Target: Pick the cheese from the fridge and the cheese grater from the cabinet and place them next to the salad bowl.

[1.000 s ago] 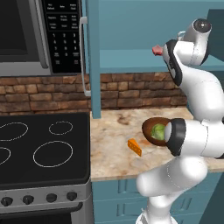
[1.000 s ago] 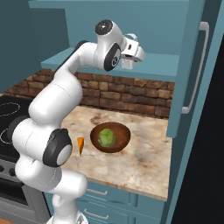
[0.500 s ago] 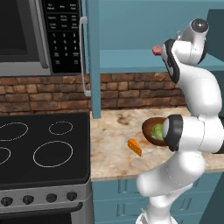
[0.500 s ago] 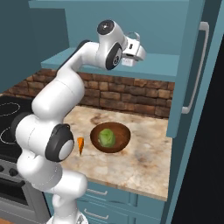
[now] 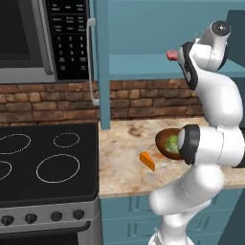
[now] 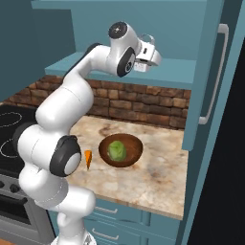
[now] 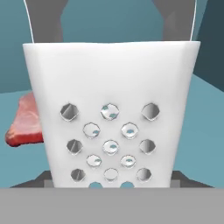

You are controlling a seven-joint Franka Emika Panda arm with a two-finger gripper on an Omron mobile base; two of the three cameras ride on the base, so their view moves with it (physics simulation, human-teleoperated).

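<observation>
Cabinet (image 6: 143,33) open over the bench (image 6: 158,177), where the salad bowl (image 6: 131,155) sits with the cheese (image 5: 147,161) just beside it. Arm reaches up to the cabinet shelf: gripper (image 6: 149,49) jaws flank the cheese grater (image 7: 109,109), can't tell if they've clamped it. Raw meat (image 7: 25,120) lies behind the grater.

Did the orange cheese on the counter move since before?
No. The cheese lies at the same spot beside the salad bowl, the same way off the stove.
</observation>
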